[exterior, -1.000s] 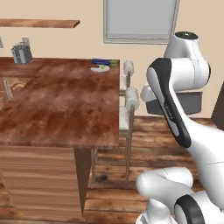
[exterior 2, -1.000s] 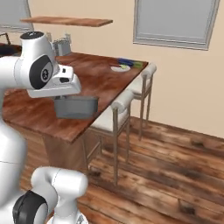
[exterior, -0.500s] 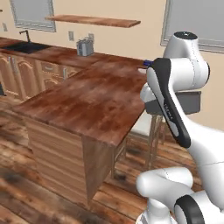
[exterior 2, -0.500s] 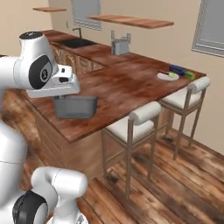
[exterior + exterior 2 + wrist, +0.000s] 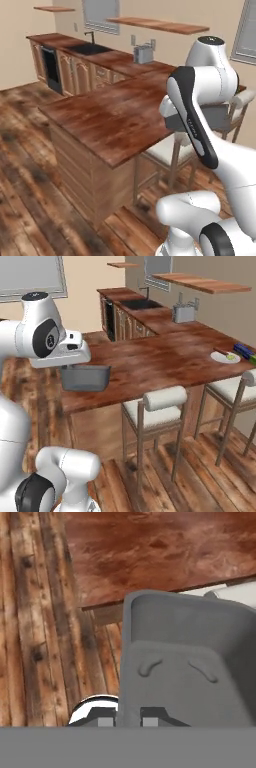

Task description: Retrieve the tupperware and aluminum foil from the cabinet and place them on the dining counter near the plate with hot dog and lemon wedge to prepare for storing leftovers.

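The tupperware (image 5: 85,377) is being carried beneath the hand (image 5: 75,362), whose jaws are clenched on the tub's near wall; in the hand view the grey tub (image 5: 187,677) is hanging open side toward the camera, just past the edge of the surface (image 5: 150,552). In the right base view the tub is being held near the end of the dining counter (image 5: 165,358), close to its corner and to the left of the nearest stool (image 5: 160,406).

The relation that matters is being set by the plate (image 5: 225,357): it is lying far along the same surface, well apart from the hand, off toward the right side of that view. The hot dog (image 5: 221,351) is lying along the plate's far edge and the lemon wedge (image 5: 231,356) is sitting on it, while the aluminum foil (image 5: 245,351) is already lying just beyond the plate. The tub's long axis is running roughly along the counter's edge. The coming move is judged to be a carry along the surface toward the plate, with the tub kept clear of the wood.
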Controlling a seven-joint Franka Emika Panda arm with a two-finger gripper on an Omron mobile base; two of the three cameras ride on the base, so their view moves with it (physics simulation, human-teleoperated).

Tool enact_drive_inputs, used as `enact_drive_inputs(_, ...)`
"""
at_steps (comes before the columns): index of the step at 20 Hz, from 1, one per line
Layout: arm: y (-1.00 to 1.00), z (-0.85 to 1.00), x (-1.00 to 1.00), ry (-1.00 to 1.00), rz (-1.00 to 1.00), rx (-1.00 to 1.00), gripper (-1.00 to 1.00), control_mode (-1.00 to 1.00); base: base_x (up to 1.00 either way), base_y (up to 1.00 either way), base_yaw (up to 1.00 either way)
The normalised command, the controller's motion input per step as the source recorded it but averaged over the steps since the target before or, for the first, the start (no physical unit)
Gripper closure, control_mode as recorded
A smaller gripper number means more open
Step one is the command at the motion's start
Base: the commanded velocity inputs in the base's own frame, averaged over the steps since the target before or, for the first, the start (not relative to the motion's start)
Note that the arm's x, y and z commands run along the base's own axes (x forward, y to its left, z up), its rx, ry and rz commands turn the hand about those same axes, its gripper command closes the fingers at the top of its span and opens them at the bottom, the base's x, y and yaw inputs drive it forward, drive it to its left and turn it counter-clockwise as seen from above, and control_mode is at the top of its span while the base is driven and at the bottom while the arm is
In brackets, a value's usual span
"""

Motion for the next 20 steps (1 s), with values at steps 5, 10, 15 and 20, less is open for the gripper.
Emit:
enact_drive_inputs(5,0.00,0.00,0.00,0.00,0.00,0.00,1.00,1.00,0.00,-1.00,0.51)
enact_drive_inputs(10,0.00,0.00,0.00,0.00,0.00,0.00,1.00,1.00,-0.11,-1.00,0.44)
enact_drive_inputs(15,0.00,0.00,0.00,0.00,0.00,0.00,1.00,1.00,-0.25,-0.97,0.29)
enact_drive_inputs(20,0.00,0.00,0.00,0.00,0.00,0.00,1.00,1.00,-0.03,-1.00,0.19)
